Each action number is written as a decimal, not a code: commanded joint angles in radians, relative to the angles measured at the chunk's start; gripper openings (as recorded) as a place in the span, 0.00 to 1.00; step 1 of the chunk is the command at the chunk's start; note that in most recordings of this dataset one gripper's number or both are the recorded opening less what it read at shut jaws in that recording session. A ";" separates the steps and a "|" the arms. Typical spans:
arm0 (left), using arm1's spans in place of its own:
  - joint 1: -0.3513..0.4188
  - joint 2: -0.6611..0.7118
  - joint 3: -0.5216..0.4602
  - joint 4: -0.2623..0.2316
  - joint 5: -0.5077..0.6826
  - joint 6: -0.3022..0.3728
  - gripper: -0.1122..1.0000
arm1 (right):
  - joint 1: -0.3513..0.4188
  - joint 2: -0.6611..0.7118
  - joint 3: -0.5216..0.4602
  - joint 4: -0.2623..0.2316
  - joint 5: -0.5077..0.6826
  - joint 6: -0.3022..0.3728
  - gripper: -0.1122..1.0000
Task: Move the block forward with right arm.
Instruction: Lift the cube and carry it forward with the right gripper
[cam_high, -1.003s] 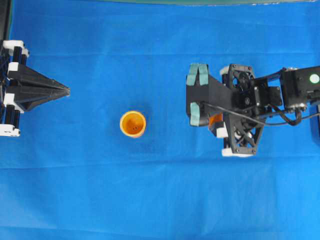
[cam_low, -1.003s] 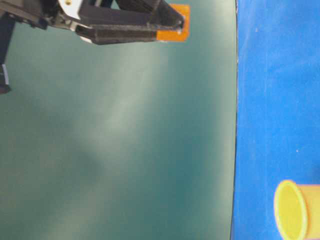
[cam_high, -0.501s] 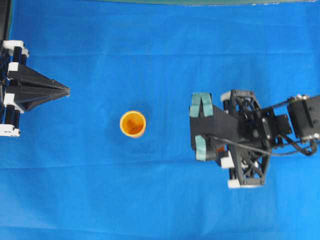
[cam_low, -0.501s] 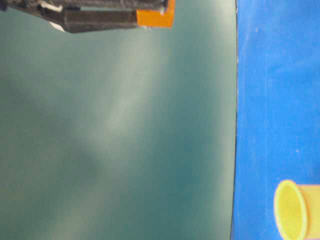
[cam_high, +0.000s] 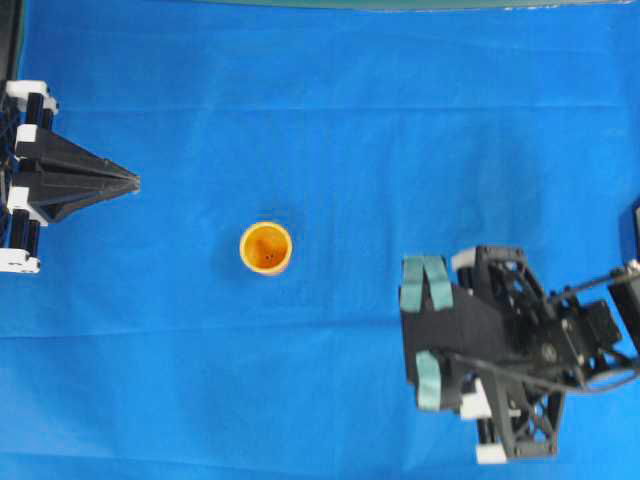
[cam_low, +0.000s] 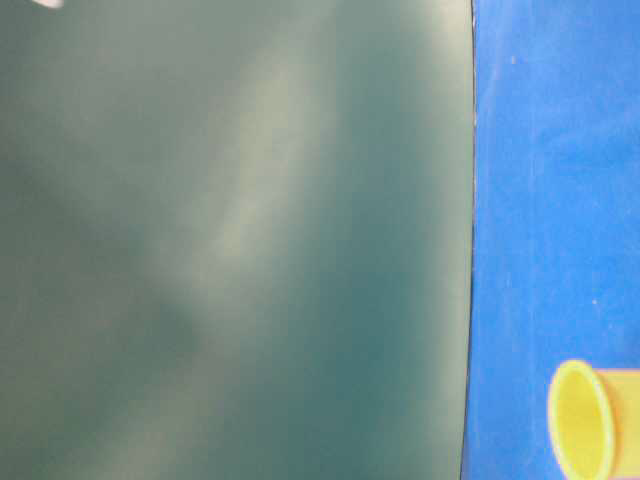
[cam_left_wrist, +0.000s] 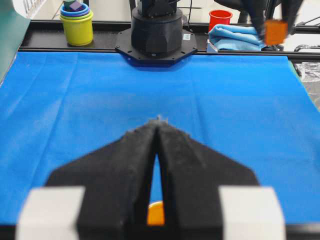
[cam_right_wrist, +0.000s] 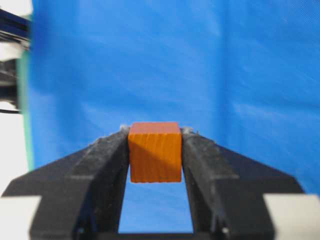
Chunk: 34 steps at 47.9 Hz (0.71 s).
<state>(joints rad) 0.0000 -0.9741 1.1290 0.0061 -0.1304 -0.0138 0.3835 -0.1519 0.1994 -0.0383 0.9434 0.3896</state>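
Note:
The block (cam_right_wrist: 155, 152), a small orange cube, is clamped between the black fingertips of my right gripper (cam_right_wrist: 155, 134) and held above the blue cloth. From the left wrist view the block (cam_left_wrist: 275, 31) hangs in the air at the far right. Seen from overhead, the right gripper (cam_high: 425, 332) with teal pads is at the lower right, and its body hides the block. My left gripper (cam_high: 133, 182) rests shut at the left edge, with nothing between its fingers. The table-level view shows neither gripper.
An orange cup (cam_high: 266, 247) stands upright mid-table, left of the right gripper, and also shows in the table-level view as a yellow cup (cam_low: 590, 420). Beyond the far table edge are the right arm's base (cam_left_wrist: 156, 30), stacked cups (cam_left_wrist: 76, 22), a red cup (cam_left_wrist: 220, 19) and a blue towel (cam_left_wrist: 235, 36).
The right gripper, still holding the block, has travelled toward the lower edge of the overhead view and left the table-level view. The left arm and cup have not moved.

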 joint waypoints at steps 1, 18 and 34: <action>0.002 0.005 -0.034 0.002 -0.008 0.000 0.11 | 0.021 0.003 -0.048 0.002 -0.002 0.011 0.46; 0.002 0.002 -0.034 0.002 0.025 -0.002 0.11 | 0.094 0.057 -0.117 0.003 -0.003 0.028 0.47; 0.002 0.002 -0.044 0.002 0.025 -0.002 0.11 | 0.143 0.084 -0.170 0.012 -0.002 0.104 0.46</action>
<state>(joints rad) 0.0000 -0.9756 1.1213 0.0061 -0.1028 -0.0138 0.5139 -0.0568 0.0644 -0.0291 0.9449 0.4694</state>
